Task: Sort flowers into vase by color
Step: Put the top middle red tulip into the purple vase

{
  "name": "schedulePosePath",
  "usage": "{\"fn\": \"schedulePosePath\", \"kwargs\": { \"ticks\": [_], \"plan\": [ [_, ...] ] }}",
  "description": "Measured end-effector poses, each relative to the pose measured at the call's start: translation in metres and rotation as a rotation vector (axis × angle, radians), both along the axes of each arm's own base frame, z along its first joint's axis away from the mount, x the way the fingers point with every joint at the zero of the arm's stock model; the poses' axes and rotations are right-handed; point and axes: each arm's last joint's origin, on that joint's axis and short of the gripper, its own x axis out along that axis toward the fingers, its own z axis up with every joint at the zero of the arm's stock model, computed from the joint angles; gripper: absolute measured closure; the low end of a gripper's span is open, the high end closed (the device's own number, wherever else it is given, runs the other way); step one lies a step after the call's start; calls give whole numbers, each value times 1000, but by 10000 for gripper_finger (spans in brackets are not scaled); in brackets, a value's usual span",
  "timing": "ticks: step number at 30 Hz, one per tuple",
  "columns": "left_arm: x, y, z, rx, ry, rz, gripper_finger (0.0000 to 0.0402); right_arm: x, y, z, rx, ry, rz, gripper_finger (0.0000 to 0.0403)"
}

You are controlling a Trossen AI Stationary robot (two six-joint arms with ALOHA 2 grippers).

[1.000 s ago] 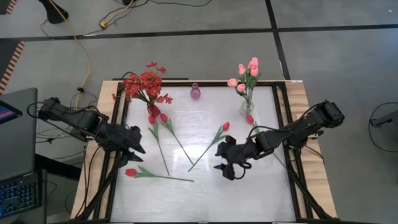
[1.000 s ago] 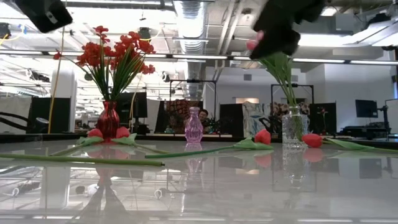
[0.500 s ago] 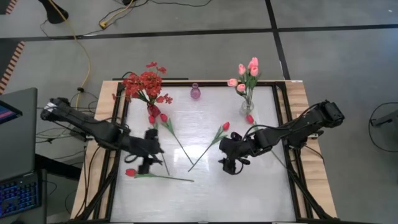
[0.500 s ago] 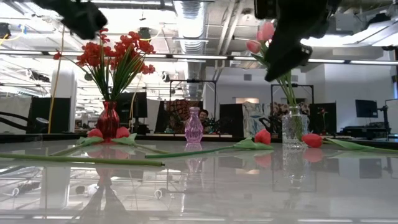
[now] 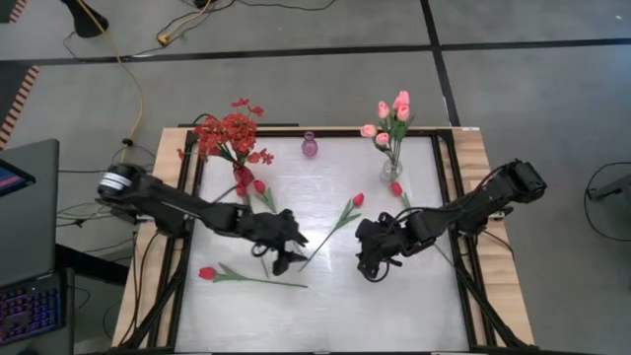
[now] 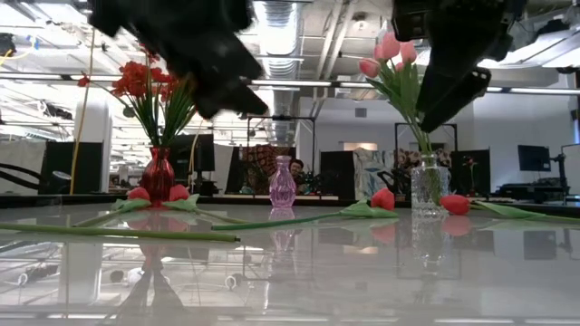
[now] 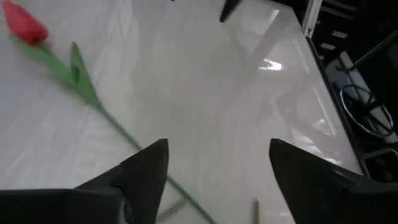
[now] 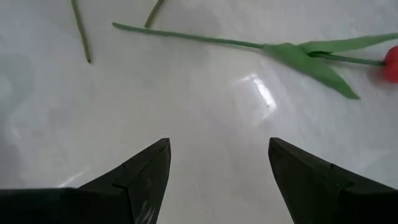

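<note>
Several red tulips lie flat on the white table: one (image 5: 357,200) in the middle, one (image 5: 207,273) near the left edge, two (image 5: 258,185) beside the red vase (image 5: 242,177), one (image 5: 395,187) by the clear vase (image 5: 391,170). Red sprays (image 5: 227,133) stand in the red vase, pink tulips (image 5: 394,113) in the clear one. My left gripper (image 5: 284,258) hangs open above the middle tulip's stem (image 7: 118,127), near its cut end. My right gripper (image 5: 370,268) hangs open over bare table right of that stem (image 8: 186,36). In the low view both are well above the table.
A small purple vase (image 5: 310,146) stands empty at the far edge between the two filled vases. A dark frame (image 5: 449,197) borders the table. Bare table lies toward the near edge (image 5: 375,316). The right arm (image 5: 463,207) crosses above the stem of the tulip by the clear vase.
My left arm has swung from the table's left edge toward the middle, passing over the left tulip's stem, and now hangs above the middle tulip's stem end. My right gripper has shifted slightly toward the right edge. No flower has moved.
</note>
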Motion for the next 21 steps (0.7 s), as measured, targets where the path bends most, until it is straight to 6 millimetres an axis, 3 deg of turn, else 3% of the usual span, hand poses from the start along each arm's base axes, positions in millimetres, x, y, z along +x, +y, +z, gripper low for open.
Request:
{"fn": "schedulePosePath", "kwargs": {
  "ticks": [8, 11, 15, 21],
  "plan": [
    [38, 19, -40, 131, 14, 72, 73, -8, 16, -1, 29, 4, -18, 104],
    [52, 22, -53, 181, 64, 135, 71, -10, 19, -1, 32, 3, -31, 104],
    [70, 20, -69, 125, 109, 248, 74, -10, 18, -1, 34, 0, -35, 104],
    [87, 11, -93, 158, 170, 326, 92, -9, 17, -1, 26, -7, -50, 104]
  ]
}}
